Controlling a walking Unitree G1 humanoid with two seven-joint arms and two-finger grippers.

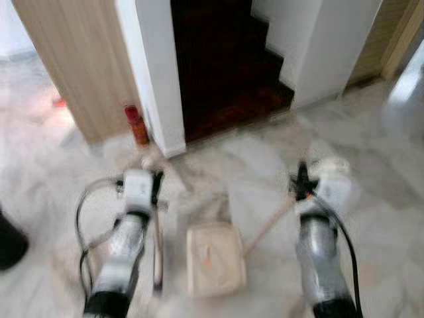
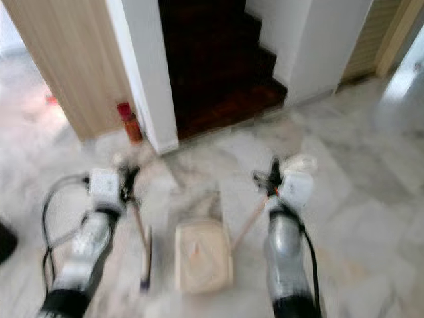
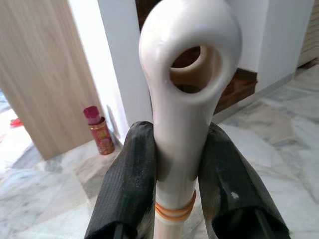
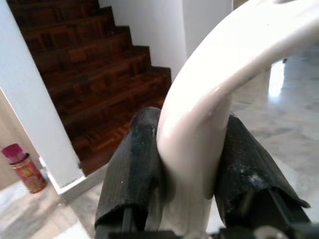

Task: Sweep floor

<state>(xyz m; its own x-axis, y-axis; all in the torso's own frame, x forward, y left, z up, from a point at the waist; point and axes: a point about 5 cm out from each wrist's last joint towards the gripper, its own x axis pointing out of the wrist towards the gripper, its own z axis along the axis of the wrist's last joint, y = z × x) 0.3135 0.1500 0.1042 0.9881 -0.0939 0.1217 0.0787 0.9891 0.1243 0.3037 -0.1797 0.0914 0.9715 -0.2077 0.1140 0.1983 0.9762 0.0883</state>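
Note:
My left gripper (image 1: 156,187) is shut on a white broom handle (image 3: 180,114) with a hanging hole at its end and orange rings lower down. The broom stick (image 1: 158,252) slants down to the marble floor between my arms. My right gripper (image 1: 303,183) is shut on the curved white handle (image 4: 214,99) of a cream dustpan (image 1: 214,257). The pan lies flat on the floor between the arms, and its thin stem (image 1: 268,228) rises to the right gripper. Both head views are blurred.
Dark wooden stairs (image 1: 225,59) rise straight ahead between white walls. A red can (image 1: 137,124) stands at the foot of the left white wall, beside a light wood panel (image 1: 73,59). A dark object (image 1: 10,242) sits at the far left. Grey marble floor (image 1: 384,165) spreads to the right.

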